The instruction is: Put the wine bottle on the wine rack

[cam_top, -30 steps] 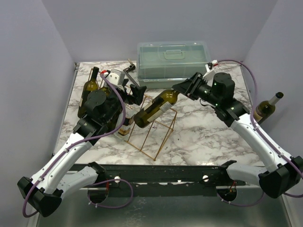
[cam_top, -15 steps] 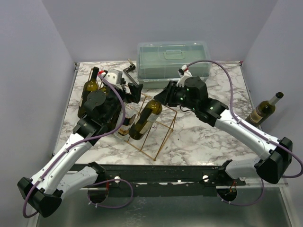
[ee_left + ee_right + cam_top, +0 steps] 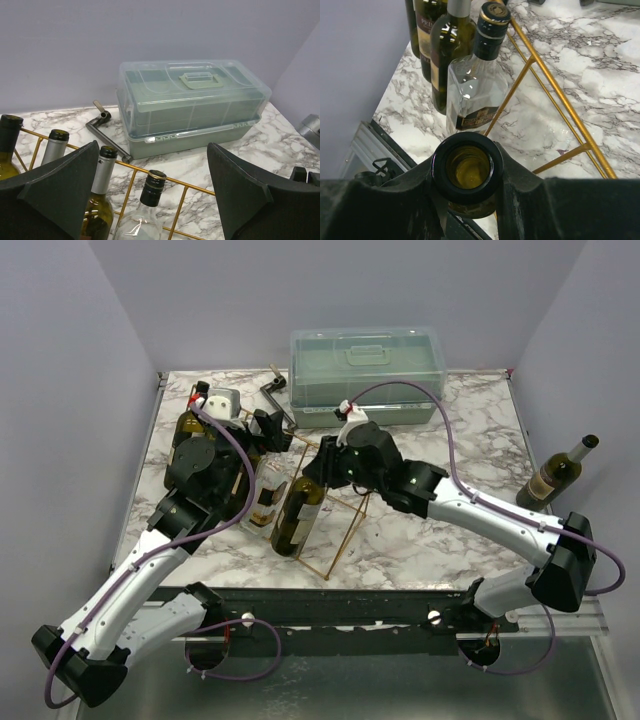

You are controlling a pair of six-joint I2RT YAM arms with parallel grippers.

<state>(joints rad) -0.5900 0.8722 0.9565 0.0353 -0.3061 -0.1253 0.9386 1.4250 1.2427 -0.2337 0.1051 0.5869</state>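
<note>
The dark green wine bottle (image 3: 296,518) leans neck-up in the gold wire wine rack (image 3: 345,525), beside a clear bottle (image 3: 264,490). My right gripper (image 3: 322,464) is shut on its neck. In the right wrist view its open mouth (image 3: 467,196) sits between my fingers, in front of the clear bottle (image 3: 472,95) and the rack's bars (image 3: 547,92). My left gripper (image 3: 276,430) hangs open at the rack's far end. In the left wrist view its fingers (image 3: 60,195) stand wide apart over the bottle necks (image 3: 152,187) and a rack bar (image 3: 200,189), touching nothing.
A translucent green lidded box (image 3: 366,375) stands at the back, with a dark metal crank (image 3: 272,390) left of it. More green bottles (image 3: 190,426) fill the rack's left end. Another wine bottle (image 3: 553,476) stands at the table's right edge.
My right arm has swung left and down, carrying the bottle from a tilted pose over the rack into a slot beside the clear bottle. The left arm drew back slightly.
</note>
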